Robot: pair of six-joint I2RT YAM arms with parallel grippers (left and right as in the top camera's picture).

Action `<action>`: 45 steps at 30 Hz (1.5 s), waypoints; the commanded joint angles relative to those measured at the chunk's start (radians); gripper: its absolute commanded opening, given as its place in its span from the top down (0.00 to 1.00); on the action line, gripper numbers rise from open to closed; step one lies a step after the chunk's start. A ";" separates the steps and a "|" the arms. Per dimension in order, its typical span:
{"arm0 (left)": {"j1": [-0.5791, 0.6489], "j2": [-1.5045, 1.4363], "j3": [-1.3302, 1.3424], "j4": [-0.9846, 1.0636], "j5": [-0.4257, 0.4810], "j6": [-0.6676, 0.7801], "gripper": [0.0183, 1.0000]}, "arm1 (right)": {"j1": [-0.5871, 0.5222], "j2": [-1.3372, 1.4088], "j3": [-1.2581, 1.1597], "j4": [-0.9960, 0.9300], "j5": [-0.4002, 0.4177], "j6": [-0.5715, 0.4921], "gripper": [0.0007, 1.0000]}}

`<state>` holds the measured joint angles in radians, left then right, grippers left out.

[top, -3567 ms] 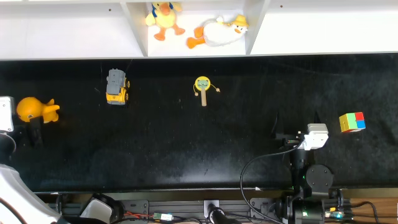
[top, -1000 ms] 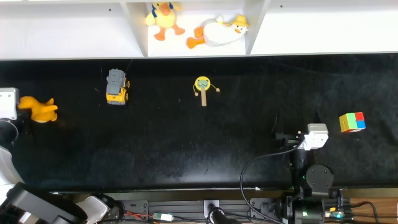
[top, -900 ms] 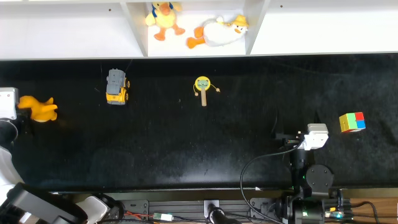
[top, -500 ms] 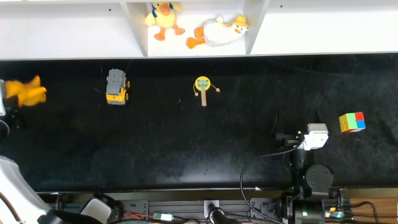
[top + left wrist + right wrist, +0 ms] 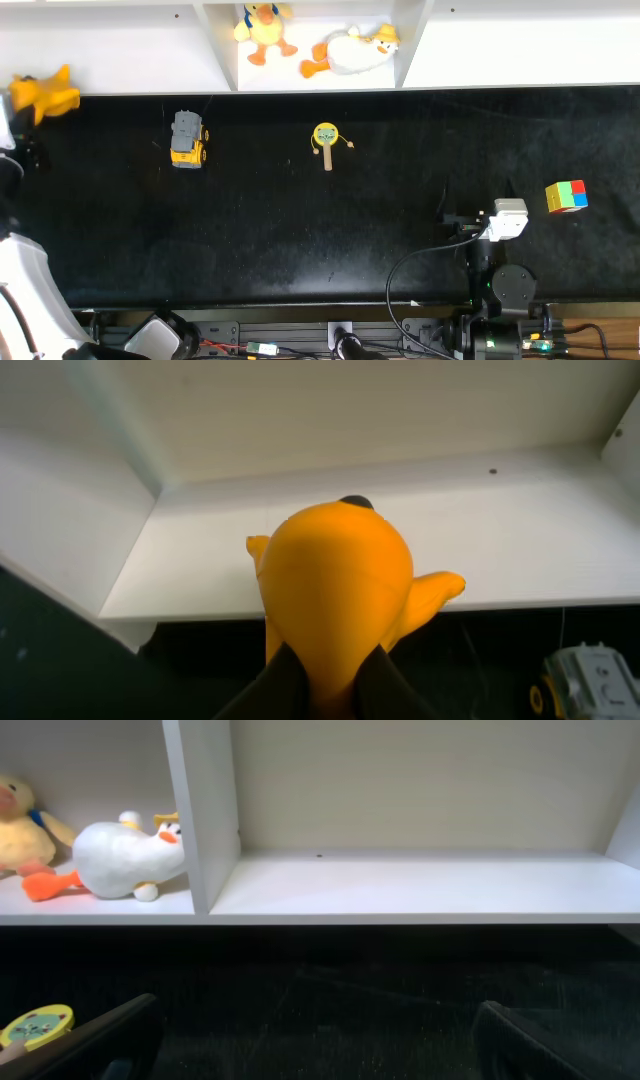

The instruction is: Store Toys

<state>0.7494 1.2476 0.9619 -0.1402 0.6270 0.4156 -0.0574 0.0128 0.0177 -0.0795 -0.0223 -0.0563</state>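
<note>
At the far left, the left pincer (image 5: 322, 682) is clamped on the orange toy (image 5: 340, 588), gripping its lower end between both fingers and holding it up off the black surface (image 5: 300, 230). The toy hangs at the front lip of the white shelf (image 5: 120, 60), facing the left compartment. Whether it is already over the shelf floor cannot be told. A side wall of that compartment stands close by.

Further right, a grey and yellow toy truck (image 5: 187, 138) stands on the surface near the shelf front, well apart from the held toy. In the middle compartment a yellow plush duck (image 5: 264, 28) sits beside a white plush duck (image 5: 345, 52) lying on its side, and a divider wall (image 5: 205, 810) closes them off from the right compartment. Below them on the surface lies a small round rattle (image 5: 326, 137) with its handle pointing away from the shelf.

The right pincer (image 5: 320, 1050) is held well above the surface on the right, its fingers wide apart and gripping nothing. A multicoloured cube (image 5: 566, 196) sits near the right edge.
</note>
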 commanded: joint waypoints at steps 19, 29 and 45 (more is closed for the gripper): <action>-0.010 0.174 0.249 -0.178 -0.082 -0.058 0.87 | -0.002 -0.008 -0.013 0.004 -0.003 -0.003 0.00; -0.029 0.241 0.323 -0.229 -0.083 -0.058 0.87 | -0.002 -0.008 -0.013 0.004 -0.003 -0.003 0.00; -0.140 0.317 0.378 -0.168 -0.159 -0.077 0.87 | -0.002 -0.008 -0.013 0.004 -0.003 -0.003 0.01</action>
<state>0.6235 1.5574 1.3033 -0.3183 0.4980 0.3611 -0.0574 0.0128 0.0177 -0.0792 -0.0223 -0.0566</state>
